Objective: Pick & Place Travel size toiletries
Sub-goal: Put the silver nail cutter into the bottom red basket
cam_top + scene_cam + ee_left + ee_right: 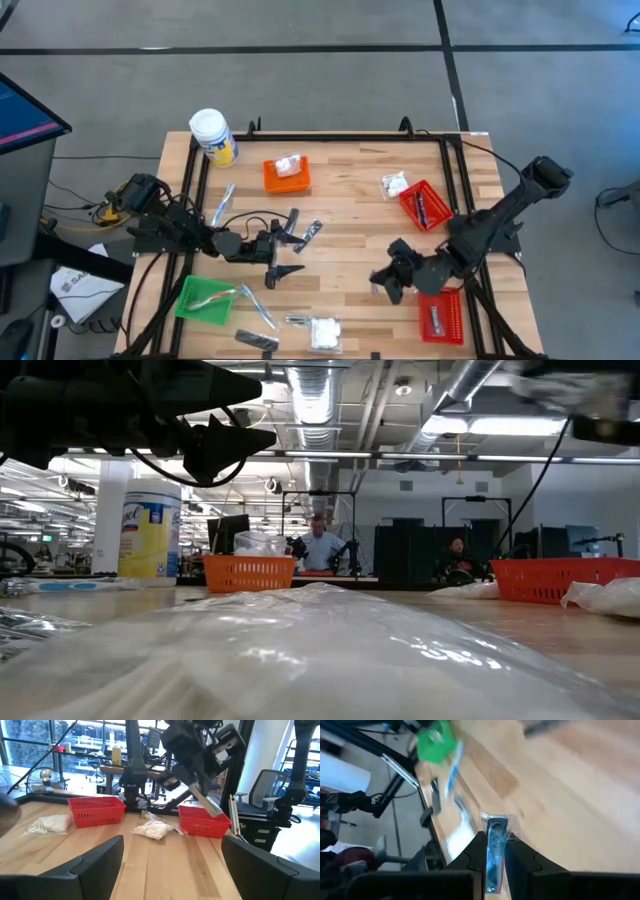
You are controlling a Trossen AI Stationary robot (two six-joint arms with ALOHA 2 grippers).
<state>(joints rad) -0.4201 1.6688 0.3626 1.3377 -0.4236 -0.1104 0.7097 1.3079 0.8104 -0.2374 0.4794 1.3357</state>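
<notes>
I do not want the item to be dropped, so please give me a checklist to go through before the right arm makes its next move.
1. Item in the right tool: ok. It is shut on a blue-silvery sachet.
2. Firmness of the hold: cannot tell. The sachet's upper end sticks out past the fingers.
3. Destination: cannot tell. The near red basket lies closest to the right tool and has free room, but nothing shows that it is the target.
4. Way to that basket: ok. The high view shows no loose item between it and the tool.
5. Left tool: ok. It is open, holds nothing, and waits over the table's left half, apart from the right arm.
</notes>
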